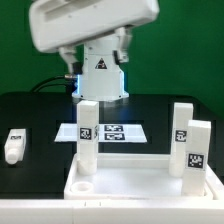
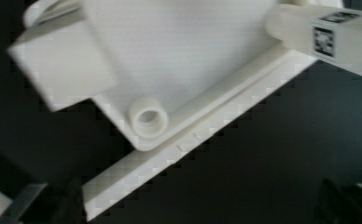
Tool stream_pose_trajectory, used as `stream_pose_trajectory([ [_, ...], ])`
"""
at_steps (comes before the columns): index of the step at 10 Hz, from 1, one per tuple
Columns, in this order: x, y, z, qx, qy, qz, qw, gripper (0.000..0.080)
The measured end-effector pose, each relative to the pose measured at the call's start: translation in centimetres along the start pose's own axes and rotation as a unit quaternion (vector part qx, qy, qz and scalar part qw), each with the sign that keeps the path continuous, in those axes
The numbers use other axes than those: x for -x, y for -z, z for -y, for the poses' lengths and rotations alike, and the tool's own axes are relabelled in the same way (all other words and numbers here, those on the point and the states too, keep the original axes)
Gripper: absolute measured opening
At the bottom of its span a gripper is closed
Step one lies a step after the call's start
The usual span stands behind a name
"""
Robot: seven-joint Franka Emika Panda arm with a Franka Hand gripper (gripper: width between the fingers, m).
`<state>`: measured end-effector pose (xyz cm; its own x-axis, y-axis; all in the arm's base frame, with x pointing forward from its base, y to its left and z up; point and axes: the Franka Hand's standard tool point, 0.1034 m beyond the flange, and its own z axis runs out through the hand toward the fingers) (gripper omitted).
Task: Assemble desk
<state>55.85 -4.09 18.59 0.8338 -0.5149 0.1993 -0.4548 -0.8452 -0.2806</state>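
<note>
Finds pincer [image 2: 192,200] spread wide, dark fingers [image 2: 25,200] far apart at both sides, gripping nothing. Between them black table [image 2: 249,170] and the desk top's white rim, no part touched.

Puts desk top [image 2: 125,60] below pincer and out past the fingertips, white, lying at an angle to the finger line. Shows raised rim [image 2: 213,125] running diagonally, nearest stretch passing close beside one finger. Shows round corner socket [image 2: 151,118] just inside that rim, empty, under the pincer and a bit forward of it. Catches tagged leg [image 2: 329,35] further out beyond the socket, only part in frame, seating impossible to tell.

Exterior view: shows the fingers below the white wrist housing [image 1: 90,25], high above the parts. Places the desk top well below that housing, flat on the table. Counts three legs standing by the top: first leg [image 1: 88,130] at the far corner on the exterior view's left, second leg [image 1: 180,122] and third leg [image 1: 197,150] on the exterior view's right, tags outward. Cannot tell how firmly seated. Leaves loose leg [image 1: 14,143] lying on its side, well apart from pincer and top, at the exterior view's left. Spots marker board [image 1: 125,131] flat behind the top, white robot base [image 1: 100,72] behind that.
</note>
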Motion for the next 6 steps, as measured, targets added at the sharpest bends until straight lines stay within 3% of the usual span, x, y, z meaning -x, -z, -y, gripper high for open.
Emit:
stream_pose_trajectory([
  [3,0.1,-0.1,0.0,0.001,0.052,0.001,0.999,0.0649],
  [4,0.1,-0.2,-0.6,-0.001,0.069,0.002,0.998,0.0649],
  [5,0.1,-0.5,-3.0,-0.003,0.074,0.008,0.997,0.0649],
  [6,0.3,-0.9,-6.3,0.002,0.093,0.013,0.996,0.0649],
])
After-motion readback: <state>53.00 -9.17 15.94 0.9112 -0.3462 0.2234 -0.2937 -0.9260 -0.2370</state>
